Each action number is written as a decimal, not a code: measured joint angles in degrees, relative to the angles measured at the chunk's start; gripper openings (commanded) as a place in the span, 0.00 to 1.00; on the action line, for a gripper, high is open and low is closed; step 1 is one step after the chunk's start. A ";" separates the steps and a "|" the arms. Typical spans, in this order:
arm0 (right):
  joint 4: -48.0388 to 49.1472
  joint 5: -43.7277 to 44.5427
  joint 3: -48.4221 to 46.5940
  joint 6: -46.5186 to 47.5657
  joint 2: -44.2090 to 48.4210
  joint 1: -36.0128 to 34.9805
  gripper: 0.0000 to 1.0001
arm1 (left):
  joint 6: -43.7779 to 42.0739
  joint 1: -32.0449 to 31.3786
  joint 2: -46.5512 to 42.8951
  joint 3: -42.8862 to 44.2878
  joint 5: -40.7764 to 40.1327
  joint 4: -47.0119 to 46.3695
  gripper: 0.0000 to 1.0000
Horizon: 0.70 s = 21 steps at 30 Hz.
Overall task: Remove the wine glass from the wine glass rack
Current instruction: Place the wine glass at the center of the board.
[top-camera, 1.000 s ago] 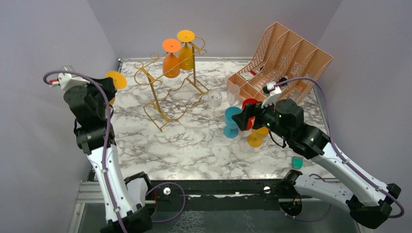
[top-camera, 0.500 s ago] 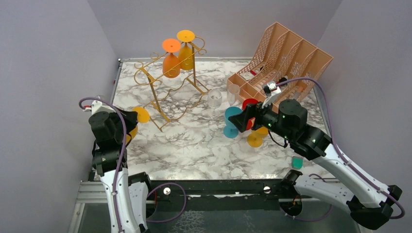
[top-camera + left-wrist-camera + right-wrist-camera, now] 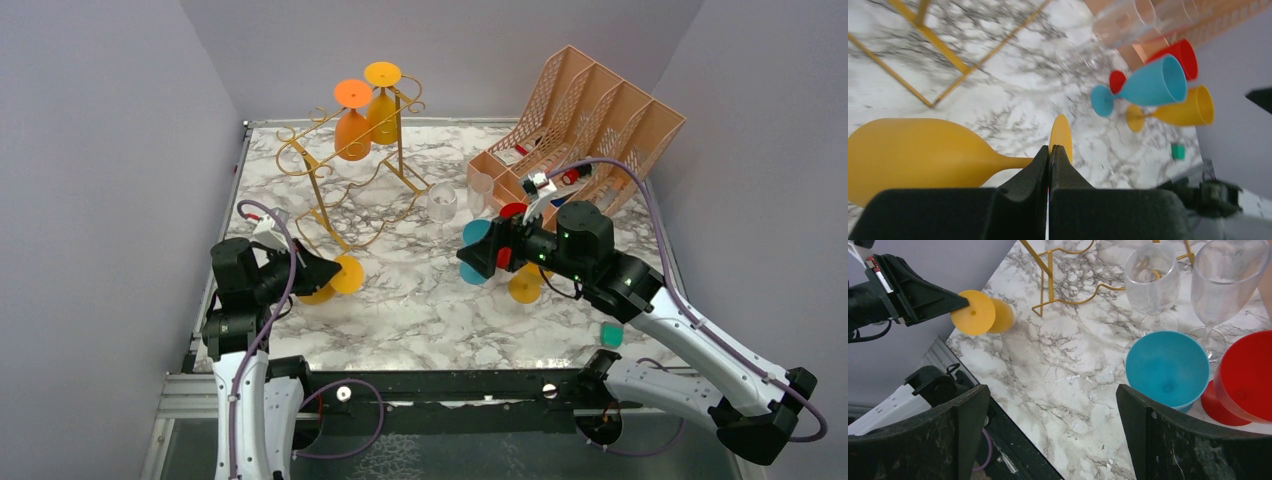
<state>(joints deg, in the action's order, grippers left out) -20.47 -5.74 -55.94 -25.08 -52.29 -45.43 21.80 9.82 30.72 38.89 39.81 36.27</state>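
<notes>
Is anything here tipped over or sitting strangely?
One thing: the yellow wine glass lies sideways, pinched by its stem in the shut left end effector, near the table's front left. Two glasses hang foot-up on the gold rack, which seems intended.

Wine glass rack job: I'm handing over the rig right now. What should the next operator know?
Left gripper: shut on the stem of the yellow wine glass, held sideways, apart from the wine glass rack.
Right gripper: open, empty, near the blue glass and red glass.
Done: the yellow glass is off the rack.
Left: set it down on the table. An orange glass and an amber glass hang upside down at the rack's far end.
</notes>
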 measured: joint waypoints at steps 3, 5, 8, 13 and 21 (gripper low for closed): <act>0.13 -1.57 0.63 -0.79 -0.02 0.00 1.00 | -3.48 -1.57 2.08 1.79 6.16 3.23 0.00; 0.48 -2.86 1.60 -1.38 -0.02 0.00 1.00 | -4.66 -2.78 2.34 2.05 9.27 4.20 0.00; 1.73 -6.27 4.13 -2.64 -0.09 0.00 1.00 | -5.79 -4.31 2.47 2.69 14.34 5.55 0.00; 5.60 -14.64 9.27 -5.64 -1.03 0.00 0.98 | -4.87 -4.59 2.10 2.58 21.90 2.62 0.00; 11.56 -25.14 11.91 -9.46 -3.58 0.00 0.84 | 0.52 -5.49 4.44 -0.87 27.74 -7.30 0.00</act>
<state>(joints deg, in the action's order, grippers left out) -8.91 -30.87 -44.03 -34.54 -55.88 -45.43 22.33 4.34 35.16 38.02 67.55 28.97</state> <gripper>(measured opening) 0.895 0.021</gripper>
